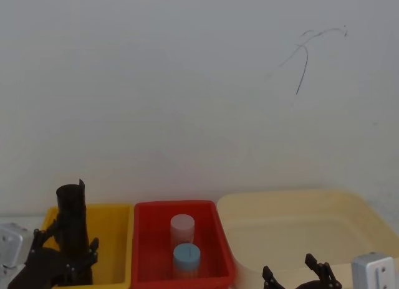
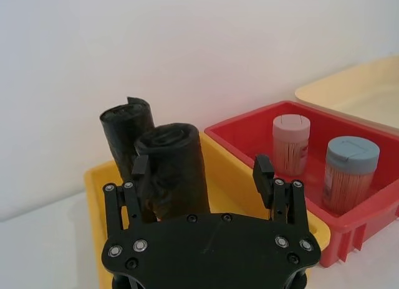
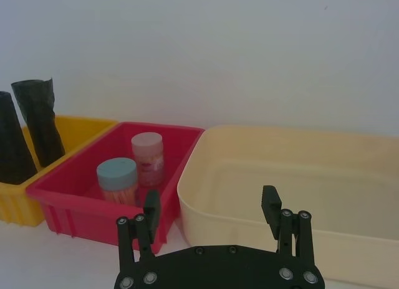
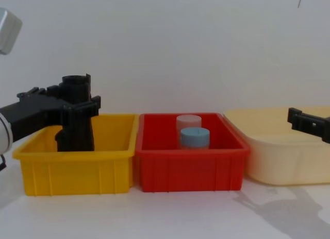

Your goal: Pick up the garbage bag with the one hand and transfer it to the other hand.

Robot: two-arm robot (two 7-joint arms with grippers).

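The upright garbage bag (image 2: pixel 171 170) stands in the left yellow bin (image 2: pixel 92 189) between the wide-spread jaws of the left claw (image 2: pixel 201 170), with the right claw (image 3: pixel 211 207) likewise released, well apart to the right

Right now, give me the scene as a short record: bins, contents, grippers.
yellow bin: the bag and a second roll beside it, both upright
red bin: pink-lid jar, blue-lid jar
cream tub: right of the red bin
left gripper: open, the bag between its fingers
right gripper: open, in front of the cream tub
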